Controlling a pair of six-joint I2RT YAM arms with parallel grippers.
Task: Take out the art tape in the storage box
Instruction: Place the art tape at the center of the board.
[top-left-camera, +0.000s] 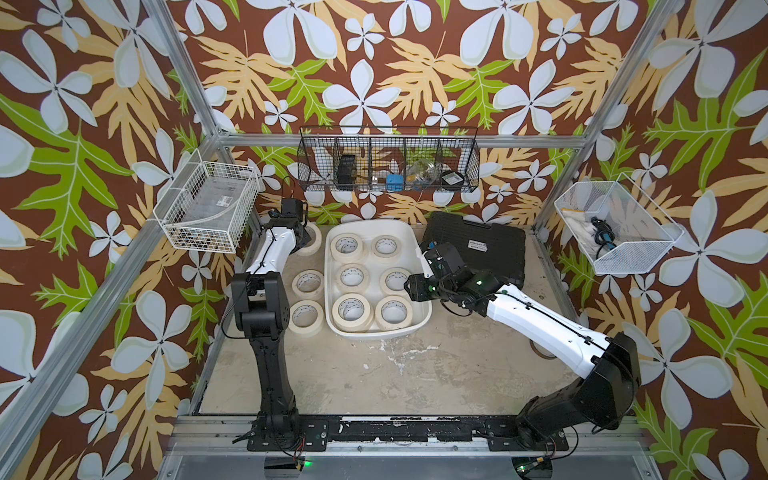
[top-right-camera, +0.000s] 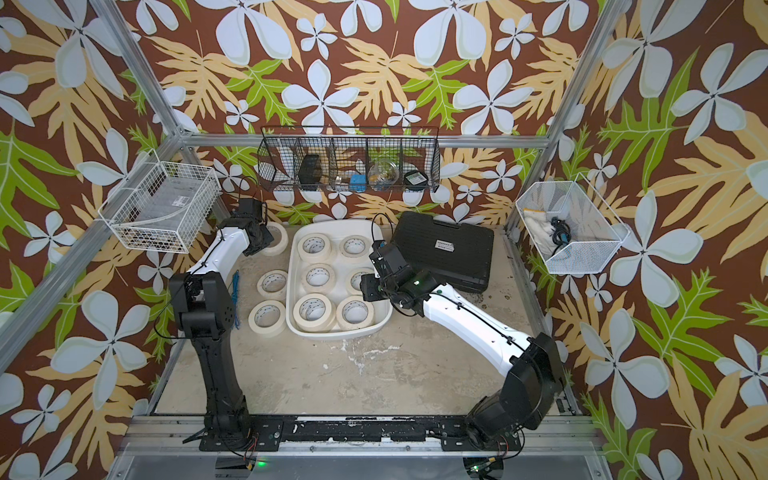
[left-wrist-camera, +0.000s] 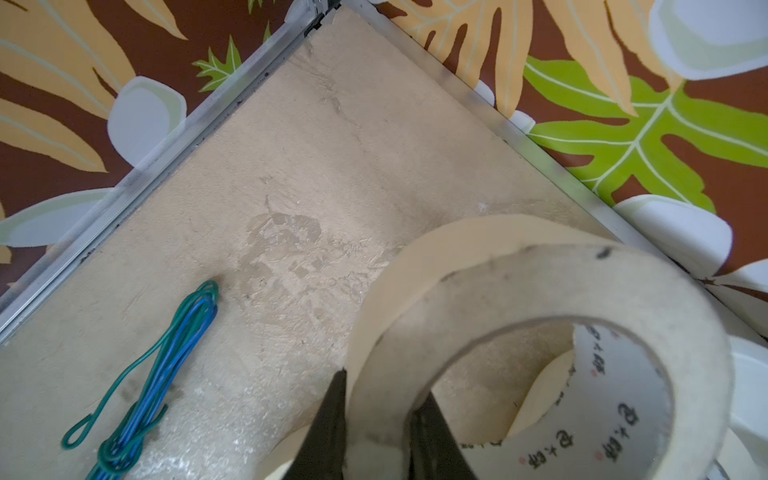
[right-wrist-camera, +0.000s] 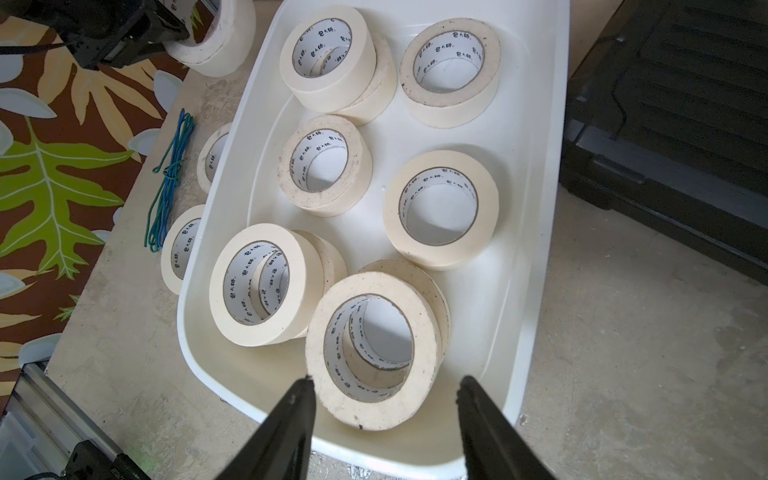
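The storage box (top-left-camera: 378, 334) (top-right-camera: 340, 334) (right-wrist-camera: 532, 166) is a white tub at the table's middle back. Several cream art tape rolls (top-left-camera: 352, 277) (right-wrist-camera: 440, 208) lie flat inside it, some stacked. Two more rolls (top-left-camera: 308, 284) (top-left-camera: 306, 316) lie on the table left of the box. At the back left, my left gripper (top-left-camera: 305, 239) (top-right-camera: 262, 241) (left-wrist-camera: 384, 386) is shut on the wall of another roll (left-wrist-camera: 540, 282) (top-left-camera: 315, 246), one finger inside its hole and one outside. My right gripper (top-left-camera: 409, 286) (right-wrist-camera: 386, 380) hangs open over the box's near right end, just short of a stacked roll (right-wrist-camera: 374, 349).
A black hard case (top-left-camera: 478, 249) (right-wrist-camera: 665, 104) lies right of the box. A blue-green wire bundle (left-wrist-camera: 166, 374) (top-right-camera: 236, 299) (right-wrist-camera: 170, 178) lies by the left table edge. Wire baskets (top-left-camera: 203, 212) (top-left-camera: 388, 166) (top-left-camera: 615, 232) hang on the left, back and right walls.
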